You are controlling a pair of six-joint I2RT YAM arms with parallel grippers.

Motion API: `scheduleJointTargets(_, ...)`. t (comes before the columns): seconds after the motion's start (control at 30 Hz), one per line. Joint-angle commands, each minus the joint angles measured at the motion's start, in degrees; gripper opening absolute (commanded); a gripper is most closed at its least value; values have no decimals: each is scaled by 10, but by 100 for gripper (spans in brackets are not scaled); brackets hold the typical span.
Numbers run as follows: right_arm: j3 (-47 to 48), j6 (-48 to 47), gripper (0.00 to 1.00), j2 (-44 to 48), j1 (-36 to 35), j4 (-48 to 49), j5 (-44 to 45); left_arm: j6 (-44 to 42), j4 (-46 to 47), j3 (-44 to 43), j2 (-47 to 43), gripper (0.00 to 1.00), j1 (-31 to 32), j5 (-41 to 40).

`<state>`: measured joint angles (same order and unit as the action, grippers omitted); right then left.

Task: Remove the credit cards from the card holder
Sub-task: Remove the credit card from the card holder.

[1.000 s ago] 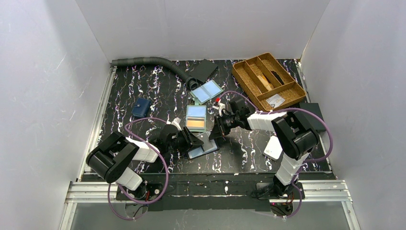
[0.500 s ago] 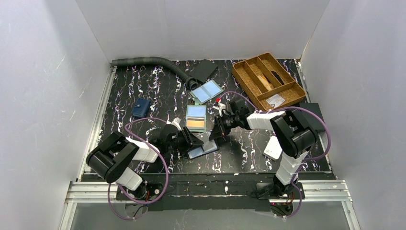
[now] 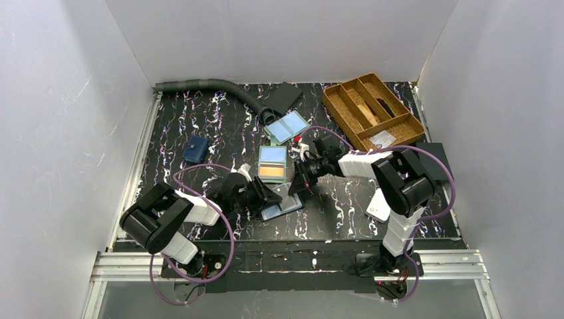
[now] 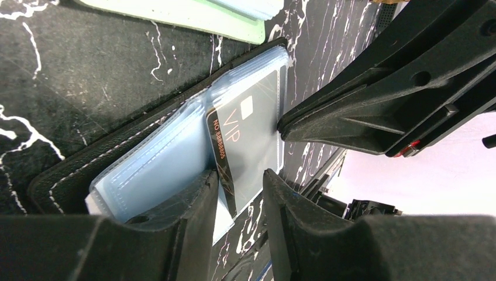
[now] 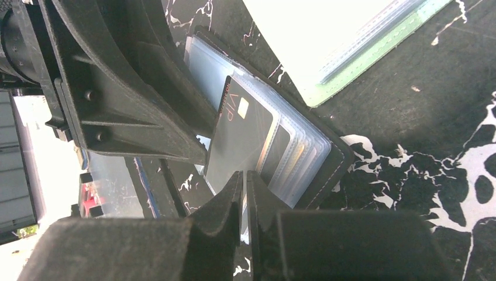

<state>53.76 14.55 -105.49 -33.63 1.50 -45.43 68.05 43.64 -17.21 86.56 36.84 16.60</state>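
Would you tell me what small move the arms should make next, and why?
Probably the right pincer should draw the black card slowly back toward itself. Its jaws look closed on the card's edge, the card already sticks partway out of the card holder, and the left pincer straddles its other edge loosely.

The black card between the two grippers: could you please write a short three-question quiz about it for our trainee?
1. True or false: the black card lies fully clear of the dark holder.
2. Which gripper's fingers stand either side of the card's numbered edge? A) left B) right C) neither
3. What word is printed on the card?
Key: 1 false; 2 A, the left gripper; 3 VIP.
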Motion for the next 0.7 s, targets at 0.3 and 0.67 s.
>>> scheduleJointTargets(0.3, 14, -38, 14, -50, -20, -68, 66, 50, 114, 40, 53, 7, -19, 13)
scheduleJointTargets(0.67, 20, -51, 18, -47, -20, -80, 87, 104, 370, 87, 186, 0, -56, 73)
